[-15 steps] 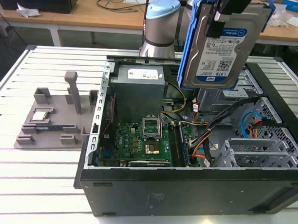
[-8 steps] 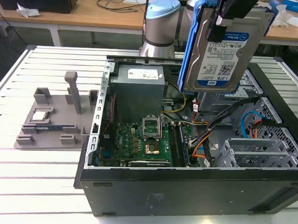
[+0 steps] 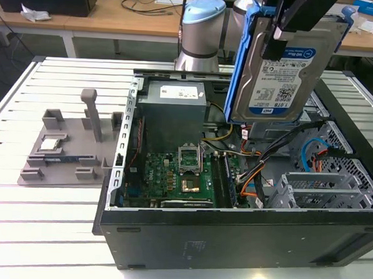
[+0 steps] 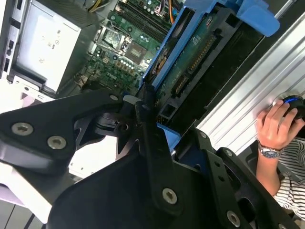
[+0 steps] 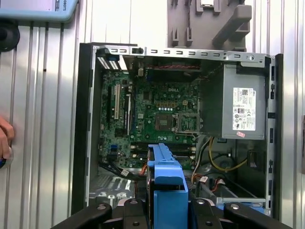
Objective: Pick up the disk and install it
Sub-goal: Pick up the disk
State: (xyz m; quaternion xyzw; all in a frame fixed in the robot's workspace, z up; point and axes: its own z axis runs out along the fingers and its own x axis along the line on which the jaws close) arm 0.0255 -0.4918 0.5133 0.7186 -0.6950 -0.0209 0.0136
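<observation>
Disk [image 3: 274,75] hangs upright in the upper right of the exterior view, clear of everything and above the open case [image 3: 231,242]. Its label side faces the camera and a blue caddy [image 3: 242,67] frames its edges. The gripper [image 3: 286,32] pinches it from above, jaws pressed together on it, one lying across the label face near the top edge. In the second wrist view its bare circuit-board side [image 4: 198,47] shows between the caddy rails. In the first wrist view the caddy's end [image 5: 167,183] juts out over the motherboard [image 5: 162,114].

It is likely to handle as a rigid, dense metal block, fairly heavy for its size, with smooth faces that could slip under a weak pinch. It is probably shock-sensitive too, and the exposed board should not be scraped. The caddy looks like thin plastic that would flex, so the metal faces seem the safer hold.

The white-and-blue label carries print and barcodes, and the power supply [image 3: 172,114] wears a white sticker — neither is read out here. A person's hand [image 4: 276,126] rests beside the slatted table [image 4: 238,105].
</observation>
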